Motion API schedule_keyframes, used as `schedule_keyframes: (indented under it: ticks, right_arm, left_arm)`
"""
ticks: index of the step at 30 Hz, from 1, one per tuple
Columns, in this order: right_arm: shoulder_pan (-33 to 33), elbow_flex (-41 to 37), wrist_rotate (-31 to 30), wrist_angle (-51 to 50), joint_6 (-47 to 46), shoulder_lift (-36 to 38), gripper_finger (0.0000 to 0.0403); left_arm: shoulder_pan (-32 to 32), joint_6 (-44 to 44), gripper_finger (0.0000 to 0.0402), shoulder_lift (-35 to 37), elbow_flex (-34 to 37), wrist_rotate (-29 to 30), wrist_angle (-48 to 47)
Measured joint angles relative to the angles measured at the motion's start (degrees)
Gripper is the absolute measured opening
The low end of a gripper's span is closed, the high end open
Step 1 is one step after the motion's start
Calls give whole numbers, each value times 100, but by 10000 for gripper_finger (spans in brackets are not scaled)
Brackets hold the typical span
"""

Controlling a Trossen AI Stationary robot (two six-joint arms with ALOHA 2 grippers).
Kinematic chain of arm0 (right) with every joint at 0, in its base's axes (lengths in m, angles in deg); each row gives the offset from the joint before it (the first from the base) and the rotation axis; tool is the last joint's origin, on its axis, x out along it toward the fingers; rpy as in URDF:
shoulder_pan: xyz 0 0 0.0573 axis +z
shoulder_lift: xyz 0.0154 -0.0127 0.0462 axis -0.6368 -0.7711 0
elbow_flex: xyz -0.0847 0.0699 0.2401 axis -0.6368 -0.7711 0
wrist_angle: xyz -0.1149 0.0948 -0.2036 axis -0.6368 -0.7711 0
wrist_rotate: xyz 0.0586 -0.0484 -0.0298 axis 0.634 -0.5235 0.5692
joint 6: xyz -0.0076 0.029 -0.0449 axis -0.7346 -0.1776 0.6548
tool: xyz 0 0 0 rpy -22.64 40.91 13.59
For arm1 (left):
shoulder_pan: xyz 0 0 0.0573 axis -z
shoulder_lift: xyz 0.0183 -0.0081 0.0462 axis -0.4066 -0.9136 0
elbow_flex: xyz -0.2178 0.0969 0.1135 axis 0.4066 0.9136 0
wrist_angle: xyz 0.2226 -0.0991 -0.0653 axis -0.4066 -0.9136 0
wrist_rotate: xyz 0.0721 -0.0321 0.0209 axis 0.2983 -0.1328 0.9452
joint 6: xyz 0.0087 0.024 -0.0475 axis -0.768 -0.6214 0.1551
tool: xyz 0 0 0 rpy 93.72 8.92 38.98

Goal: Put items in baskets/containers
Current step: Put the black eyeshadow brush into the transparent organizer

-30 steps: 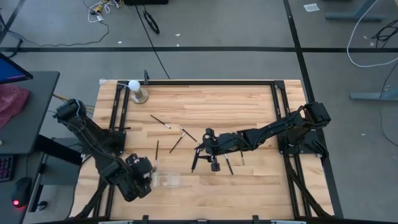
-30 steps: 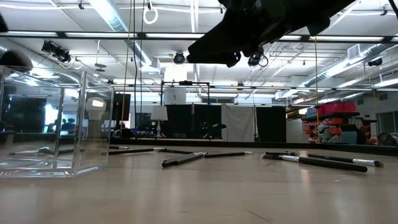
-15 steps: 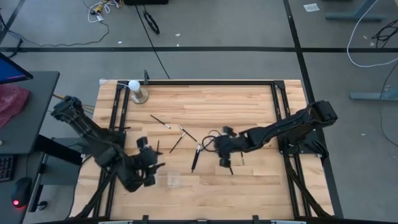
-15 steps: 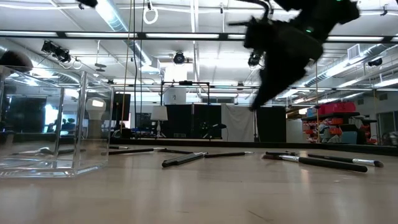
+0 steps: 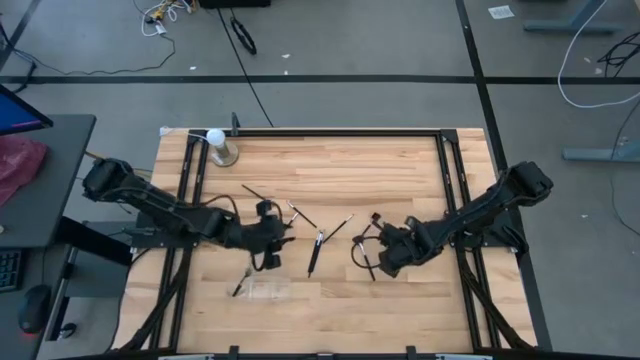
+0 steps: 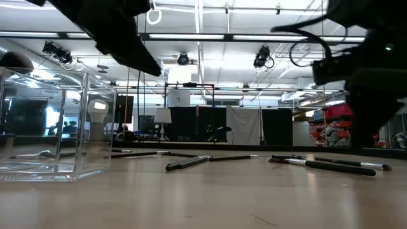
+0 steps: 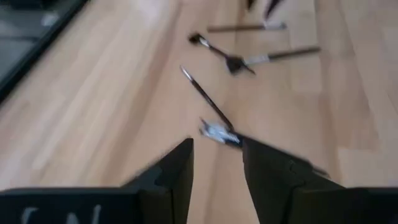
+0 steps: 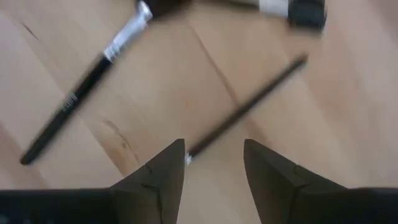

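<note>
Makeup brushes (image 5: 315, 252) lie scattered across the middle of my wooden table (image 5: 400, 170), and the clear organizer (image 5: 268, 290) sits near the front edge, left of centre, with one dark brush (image 5: 241, 283) slanting against its left end. In the low view the organizer (image 6: 54, 127) stands at the left with its see-through walls upright, and the loose brushes (image 6: 187, 163) lie flat on the wood behind it. My left gripper (image 5: 270, 240) is out over the table's middle-left, just behind the organizer, and through my left wrist camera I see my two dark fingers (image 7: 177, 171) parted with nothing between them, a thin brush (image 7: 208, 109) running away from their tips on the bare wood. My right gripper (image 5: 385, 255) hovers over the right-centre, low above a short dark brush (image 5: 368, 262); in my right wrist view my fingers (image 8: 165, 168) stand apart, empty, and a slim dark brush (image 8: 249, 106) points into the gap between them, with a longer silver-ferruled brush (image 8: 87, 93) lying beside it. At the far left corner the white ball on its metal stand (image 5: 218, 145) stands well apart from everything.
</note>
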Motion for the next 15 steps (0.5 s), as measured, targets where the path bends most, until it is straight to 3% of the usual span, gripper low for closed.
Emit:
schedule_keyframes:
  ticks: [4, 10, 15]
  right_arm:
    - [281, -166, -43, 85, -580, -2, 176]
    - [543, -278, -1042, 194, -1583, -2, 193]
    - [609, -624, -1197, 906, -1622, -4, 194]
  left_arm:
    - [-300, -123, 138, 0, 43, 21, 271]
    - [-421, -110, 137, -22, 43, 17, 458]
    - [-359, -104, 137, -22, 43, 17, 558]
